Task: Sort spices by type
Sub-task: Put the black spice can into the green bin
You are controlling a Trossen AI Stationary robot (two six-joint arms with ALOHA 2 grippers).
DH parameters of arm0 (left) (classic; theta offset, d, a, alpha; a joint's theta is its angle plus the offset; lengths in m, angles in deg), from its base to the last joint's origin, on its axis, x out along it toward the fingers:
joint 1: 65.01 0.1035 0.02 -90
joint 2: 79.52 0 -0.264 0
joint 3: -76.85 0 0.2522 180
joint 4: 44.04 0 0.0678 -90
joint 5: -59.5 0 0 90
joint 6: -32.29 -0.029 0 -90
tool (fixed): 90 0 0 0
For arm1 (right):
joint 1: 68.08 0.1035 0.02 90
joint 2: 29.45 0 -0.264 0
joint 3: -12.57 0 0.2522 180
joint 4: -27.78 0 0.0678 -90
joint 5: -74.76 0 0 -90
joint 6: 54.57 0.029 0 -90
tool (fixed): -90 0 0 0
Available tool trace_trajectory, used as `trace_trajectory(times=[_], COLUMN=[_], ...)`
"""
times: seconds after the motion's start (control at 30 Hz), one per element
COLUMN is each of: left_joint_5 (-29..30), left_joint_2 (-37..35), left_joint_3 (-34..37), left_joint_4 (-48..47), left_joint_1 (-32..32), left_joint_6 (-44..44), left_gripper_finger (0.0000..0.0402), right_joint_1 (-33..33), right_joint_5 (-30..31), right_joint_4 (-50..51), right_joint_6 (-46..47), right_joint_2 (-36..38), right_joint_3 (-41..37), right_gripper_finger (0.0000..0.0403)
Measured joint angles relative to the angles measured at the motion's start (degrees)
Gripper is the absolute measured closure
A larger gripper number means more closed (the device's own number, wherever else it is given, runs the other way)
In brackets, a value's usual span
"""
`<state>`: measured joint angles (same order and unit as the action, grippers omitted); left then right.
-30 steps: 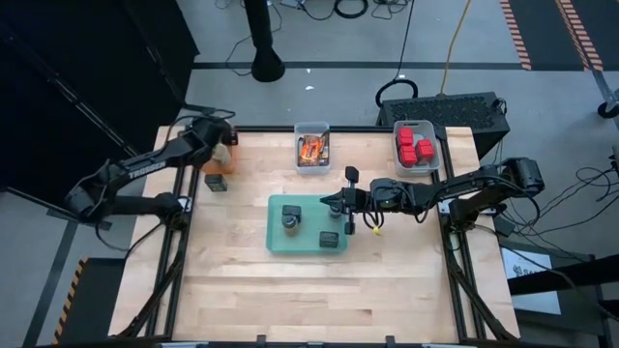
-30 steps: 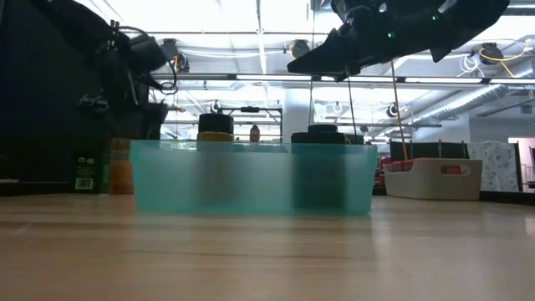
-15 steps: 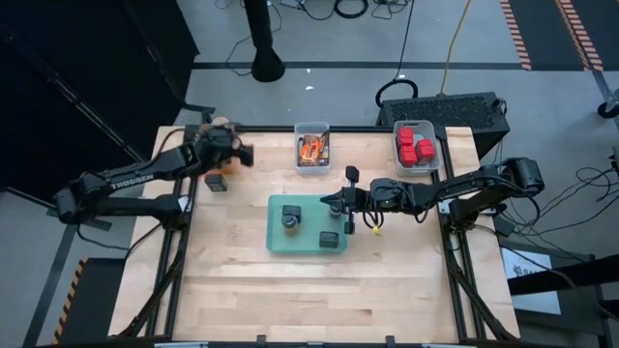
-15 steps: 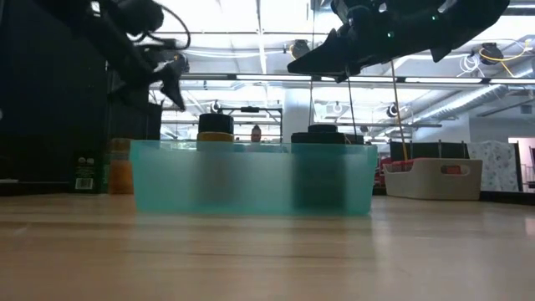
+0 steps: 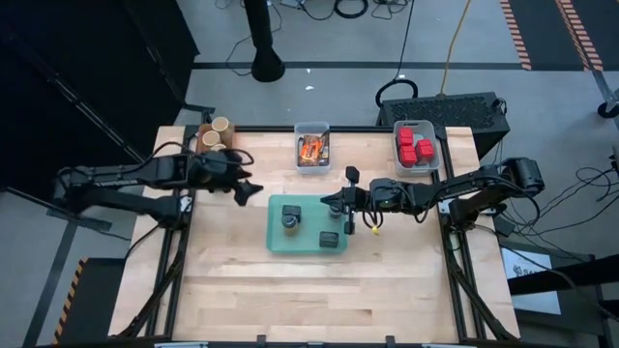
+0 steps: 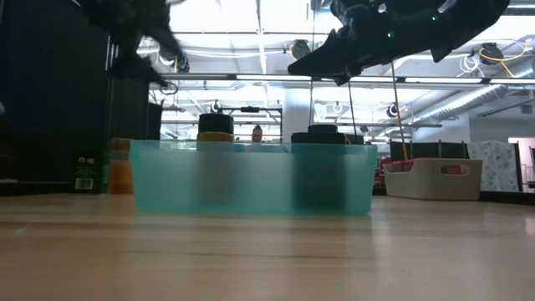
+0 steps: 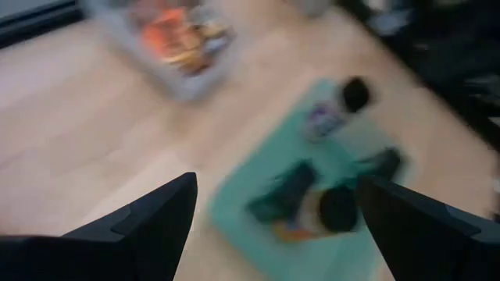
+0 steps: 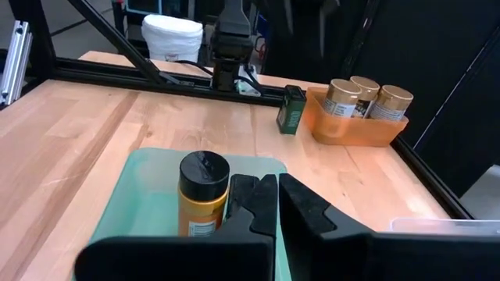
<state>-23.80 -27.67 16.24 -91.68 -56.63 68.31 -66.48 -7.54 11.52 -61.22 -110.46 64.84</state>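
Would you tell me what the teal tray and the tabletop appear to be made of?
The teal tray looks like translucent, frosted plastic: the jars inside show blurred through its wall. The tabletop looks like light wood with a smooth matte finish: parallel plank seams and grain run along it.

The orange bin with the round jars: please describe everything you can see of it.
The orange bin is a small open tray of translucent orange plastic, as it looks. It sits flat at the table's far left corner. Three tan round jars with gold lids stand upright inside, close together. A small dark green box stands beside it on the wood; contact is unclear.
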Motion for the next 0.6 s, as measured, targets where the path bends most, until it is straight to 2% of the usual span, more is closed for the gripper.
trace_trajectory(times=[0.17,0.3,0.43,0.6], left_joint_5=[0.3,1.9,2.3,7.0], left_joint_2=[5.4,12.0,19.0,23.7], left_joint_3=[-5.8,-10.3,-15.9,-18.3], left_joint_4=[-1.9,-10.0,-27.1,-49.0], left_joint_1=[-5.8,-7.9,-9.0,-8.1], left_joint_6=[0.8,1.3,1.4,1.2], left_gripper_finger=[0.0052,0.0052,0.0052,0.0052], right_joint_1=[0.0,0.1,0.2,0.7], right_joint_5=[0.8,7.0,8.7,8.5], right_joint_4=[3.2,15.6,26.6,30.4], right_joint_6=[1.3,2.0,3.9,4.2], right_joint_2=[0.0,0.0,0.0,1.6], right_joint_3=[2.8,8.6,14.0,15.2], right_gripper_finger=[0.0403,0.0403,0.0403,0.0403])
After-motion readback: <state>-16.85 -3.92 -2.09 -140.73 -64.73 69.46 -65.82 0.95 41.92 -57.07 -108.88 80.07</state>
